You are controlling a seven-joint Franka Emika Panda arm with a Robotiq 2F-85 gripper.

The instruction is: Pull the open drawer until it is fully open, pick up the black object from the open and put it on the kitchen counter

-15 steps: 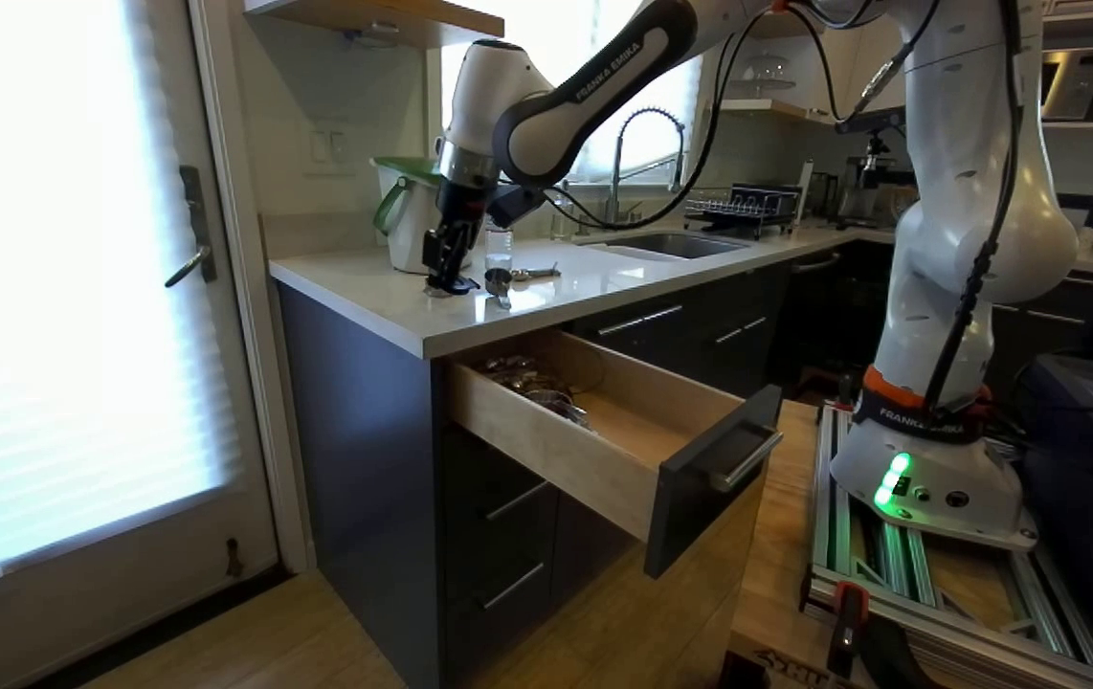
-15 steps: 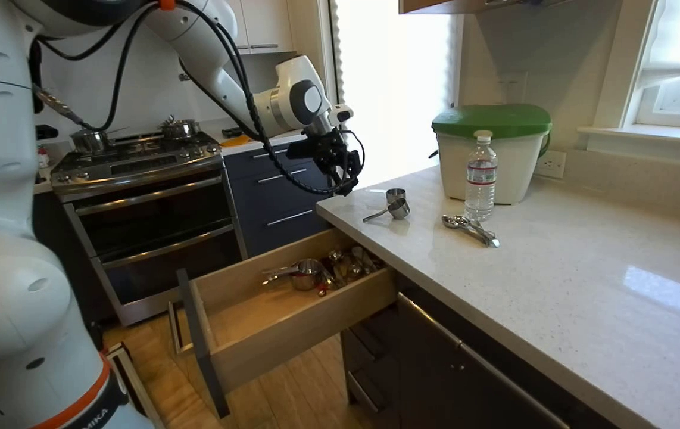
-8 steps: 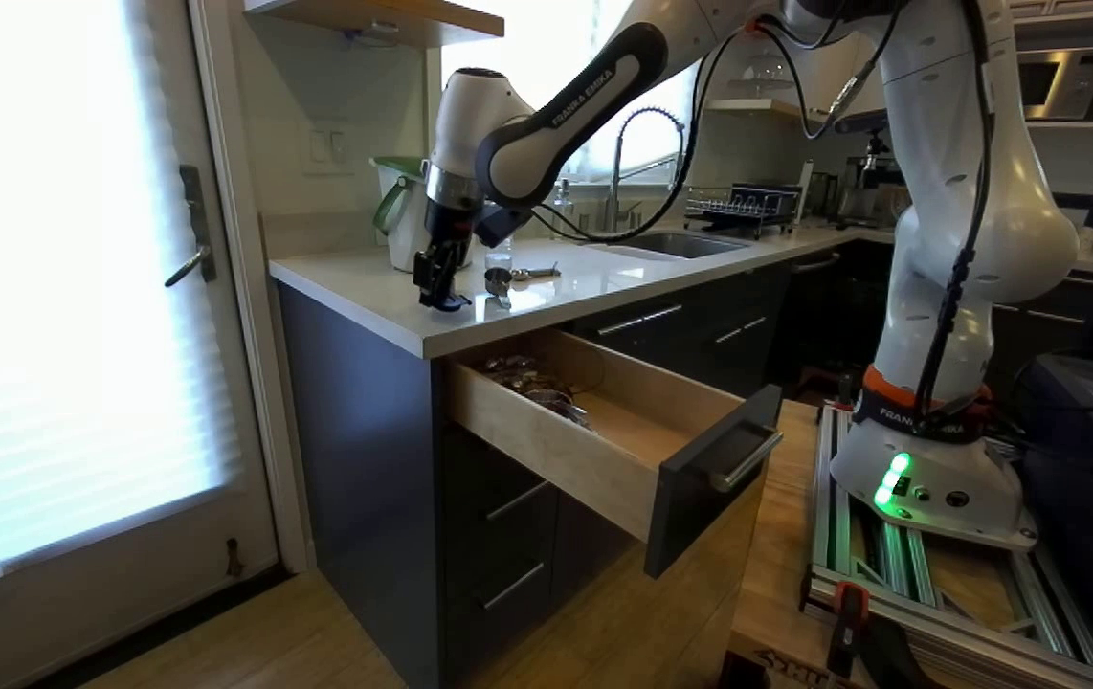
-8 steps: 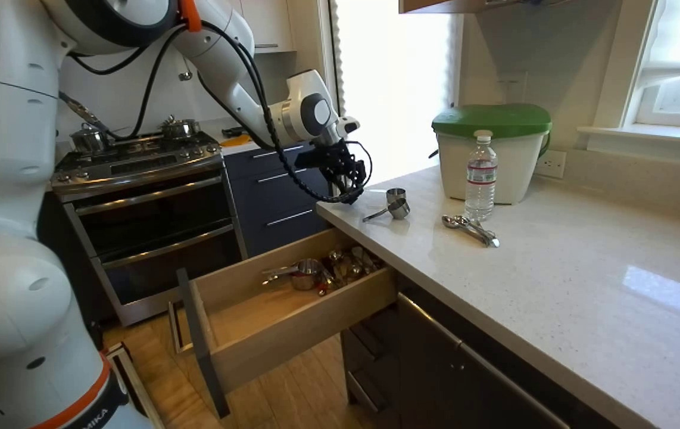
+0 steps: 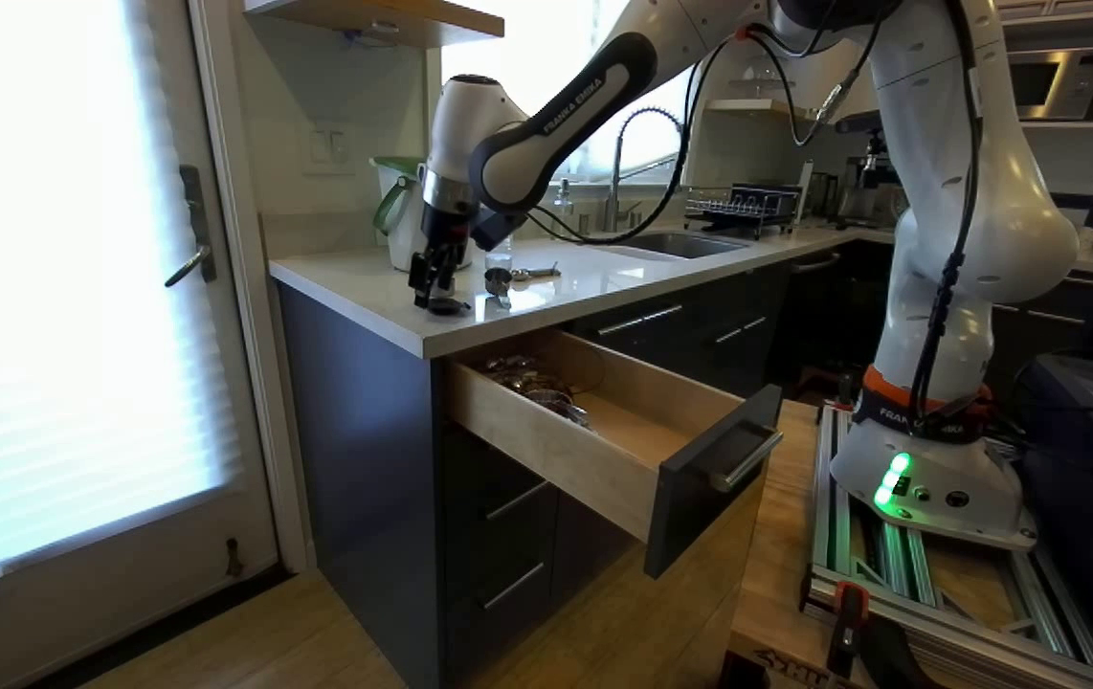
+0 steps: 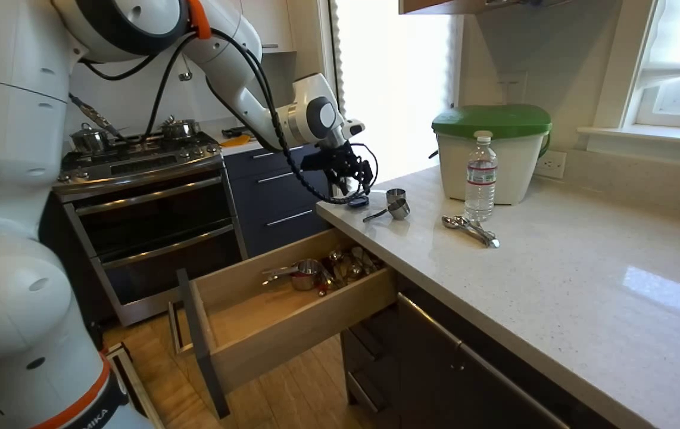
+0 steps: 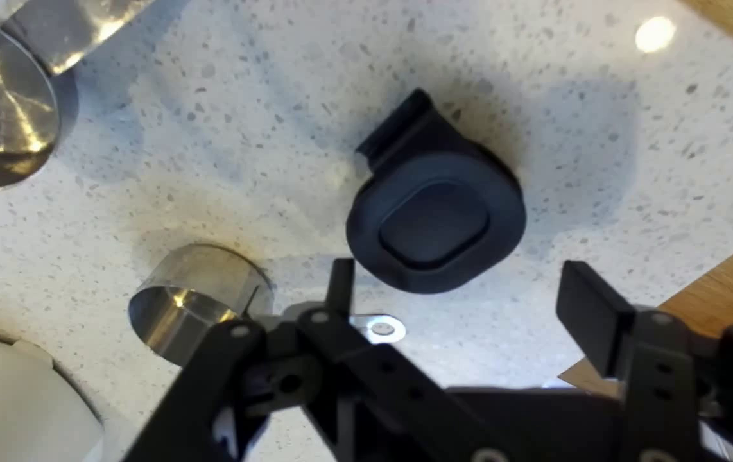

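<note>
The black object [image 7: 434, 224], a rounded flat piece with a short tab, lies on the pale kitchen counter [image 7: 264, 96] near its corner. It also shows in both exterior views [image 5: 449, 307] [image 6: 358, 202]. My gripper [image 7: 466, 298] is open above it, with the fingers apart and nothing between them that they hold. The gripper is low over the counter corner in both exterior views [image 5: 435, 295] [image 6: 356, 188]. The drawer [image 5: 546, 445] is pulled out below the counter, with its dark front [image 5: 714, 483] away from the cabinet. Its wooden side shows in an exterior view [image 6: 304, 339].
Metal measuring cups [image 7: 199, 298] stand beside the black object. A metal scoop-like tool [image 6: 471, 230], a water bottle [image 6: 481, 179] and a green-lidded white bin [image 6: 489, 155] are further along the counter. Metal utensils [image 6: 346, 268] fill the drawer's back part.
My gripper has moved down and toward the counter's near corner with the black object, then opened. The black object now lies on the counter under the fingers. The drawer has not moved.
</note>
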